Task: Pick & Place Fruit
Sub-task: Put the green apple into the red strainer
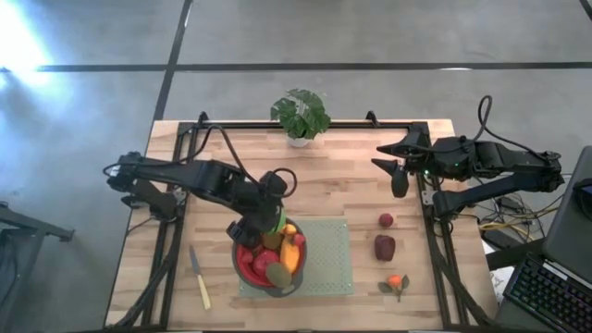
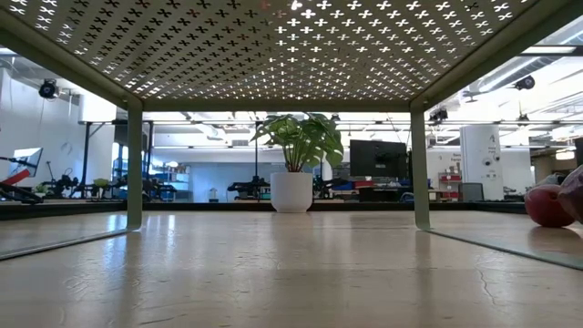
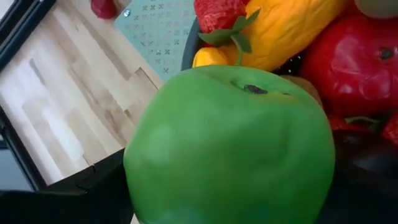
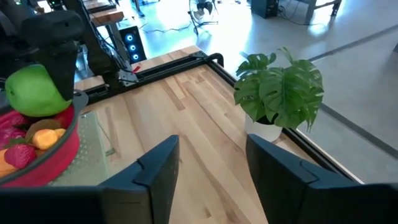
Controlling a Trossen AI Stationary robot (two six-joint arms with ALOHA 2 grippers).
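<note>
Item: glossy green toy apple (image 3: 230, 146), round, with a dark stem dimple; no writing or label legible on it. Location: held over the dark-rimmed red bowl (image 1: 246, 264) of toy fruit, which stands on the pale perforated mat (image 1: 324, 259). The left gripper (image 1: 269, 222) has its fingers spread wide around the apple, clasping it. Bowl contents: yellow-orange elongated piece (image 3: 283, 28), red apple (image 3: 354, 56), strawberry (image 3: 217, 12). Loose on the wooden table (image 1: 342, 176): small red fruit (image 1: 386, 220), dark-red lump (image 1: 385, 247), tiny orange fruit (image 1: 396, 281). The right gripper (image 1: 400, 180) hovers near the potted plant (image 1: 301, 115), fingers apart, empty, well away from the apple.
</note>
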